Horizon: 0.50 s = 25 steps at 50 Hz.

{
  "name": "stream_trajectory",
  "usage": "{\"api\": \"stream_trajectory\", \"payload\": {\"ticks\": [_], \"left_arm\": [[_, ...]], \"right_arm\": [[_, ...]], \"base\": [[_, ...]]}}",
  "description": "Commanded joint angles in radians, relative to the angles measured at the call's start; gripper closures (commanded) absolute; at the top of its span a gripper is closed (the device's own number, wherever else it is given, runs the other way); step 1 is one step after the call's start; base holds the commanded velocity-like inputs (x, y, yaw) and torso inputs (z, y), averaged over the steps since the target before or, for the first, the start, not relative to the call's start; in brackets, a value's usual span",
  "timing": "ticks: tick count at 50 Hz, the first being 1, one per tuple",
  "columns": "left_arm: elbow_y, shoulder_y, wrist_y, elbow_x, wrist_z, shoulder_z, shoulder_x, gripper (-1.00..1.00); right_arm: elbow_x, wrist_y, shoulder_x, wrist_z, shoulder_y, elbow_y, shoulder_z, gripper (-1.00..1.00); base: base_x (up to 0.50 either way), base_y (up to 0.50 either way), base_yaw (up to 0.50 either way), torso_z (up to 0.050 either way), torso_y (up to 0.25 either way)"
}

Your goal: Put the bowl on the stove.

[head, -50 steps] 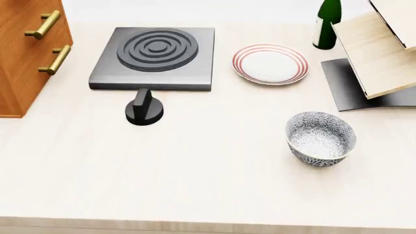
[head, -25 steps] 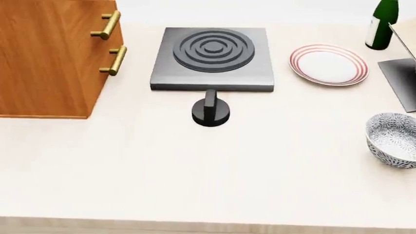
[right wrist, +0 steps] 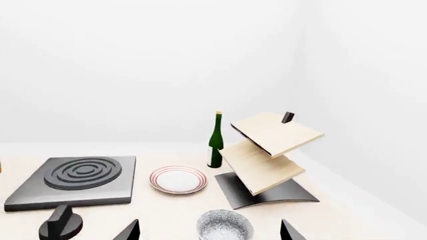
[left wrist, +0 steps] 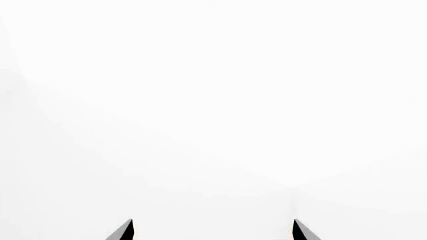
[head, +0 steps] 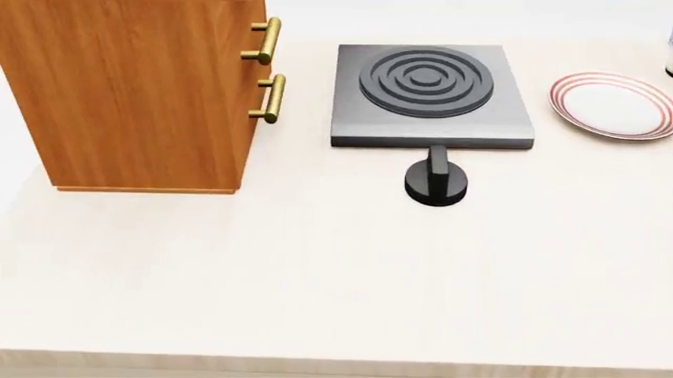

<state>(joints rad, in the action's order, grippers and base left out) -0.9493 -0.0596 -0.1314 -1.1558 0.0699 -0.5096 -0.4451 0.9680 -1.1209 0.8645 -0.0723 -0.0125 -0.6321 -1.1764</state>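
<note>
The bowl, white with a blue-grey speckle pattern, stands upright on the light counter and shows only in the right wrist view. My right gripper is open, its two dark fingertips apart on either side of the bowl and short of it. The stove, a dark grey square slab with a ringed burner, lies at the back of the counter and is bare; the right wrist view also shows the stove. My left gripper is open and faces only blank white. The head view shows neither gripper nor the bowl.
A black round knob stands just in front of the stove. A wooden cabinet with brass handles stands to its left, a red-ringed plate to its right. Beyond the plate are a green bottle and a tilted wooden shelf rack.
The head view has swung left: the stove, knob and plate slid right, the cabinet came further into view, and the bowl, bottle and rack left the frame.
</note>
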Motion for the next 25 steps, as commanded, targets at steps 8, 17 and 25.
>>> {"api": "stream_trajectory", "payload": {"ticks": [8,17,25], "left_arm": [[0.008,0.010,0.008,0.031,-0.034,-0.011,0.016,-1.00],[0.007,0.012,0.010,0.029,-0.034,-0.007,0.012,-1.00],[0.008,0.017,0.014,0.034,-0.040,-0.004,0.013,-1.00]], "right_arm": [[-0.026,0.002,-0.034,-0.018,-0.014,0.007,-0.013,-1.00],[-0.038,0.014,-0.044,-0.013,-0.015,0.012,-0.008,-1.00],[-0.045,0.024,-0.050,-0.017,-0.022,0.013,-0.004,-1.00]], "base": [[0.00,0.00,0.00,0.000,0.000],[0.04,-0.10,0.00,0.000,0.000],[0.31,-0.37,0.00,0.000,0.000]]}}
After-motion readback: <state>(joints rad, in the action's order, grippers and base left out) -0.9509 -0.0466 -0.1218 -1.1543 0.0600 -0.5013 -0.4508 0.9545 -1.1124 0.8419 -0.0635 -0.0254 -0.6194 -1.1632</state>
